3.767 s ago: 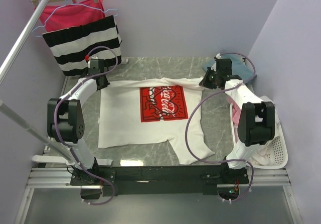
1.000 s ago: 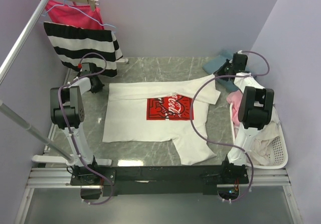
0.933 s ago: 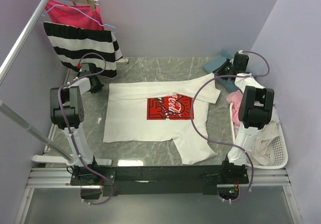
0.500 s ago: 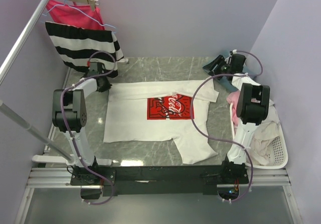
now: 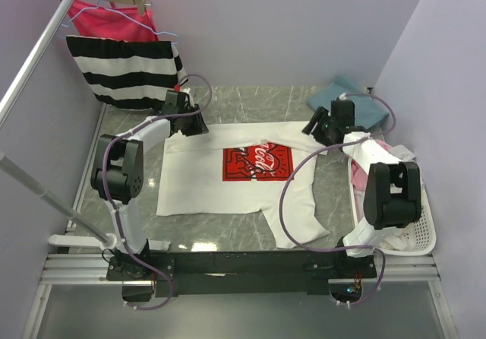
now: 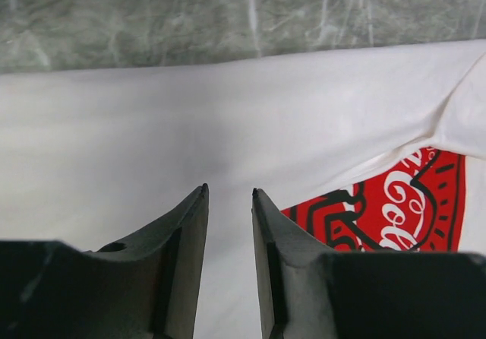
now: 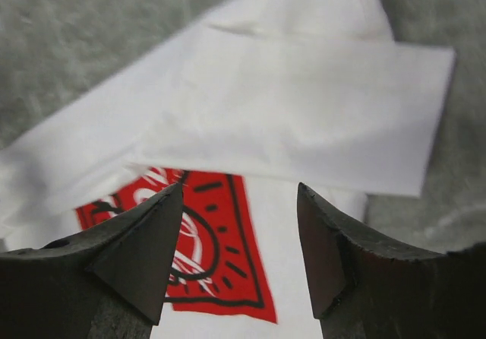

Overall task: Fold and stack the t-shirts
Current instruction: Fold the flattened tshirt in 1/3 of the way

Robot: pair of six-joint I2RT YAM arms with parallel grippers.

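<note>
Item: white t-shirt [image 5: 205,191] flat on table [image 5: 243,99], top band folded over red logo [image 5: 258,164] | my left gripper [image 6: 228,202] narrowly parted, empty, above fold | my right gripper [image 7: 239,202] spread wide, empty | Handling: light, limp, creases easily; pinch at hem corners, I judge.

**White links, black joints**

The left arm [image 5: 115,173] and right arm [image 5: 390,193] pair white links with boxy black joints. Purple cables [image 5: 282,194] loop along both. A black base bar [image 5: 250,263] joins them. The left tool [image 6: 229,196] and right tool [image 7: 239,191] have dark wedge fingers.
</note>
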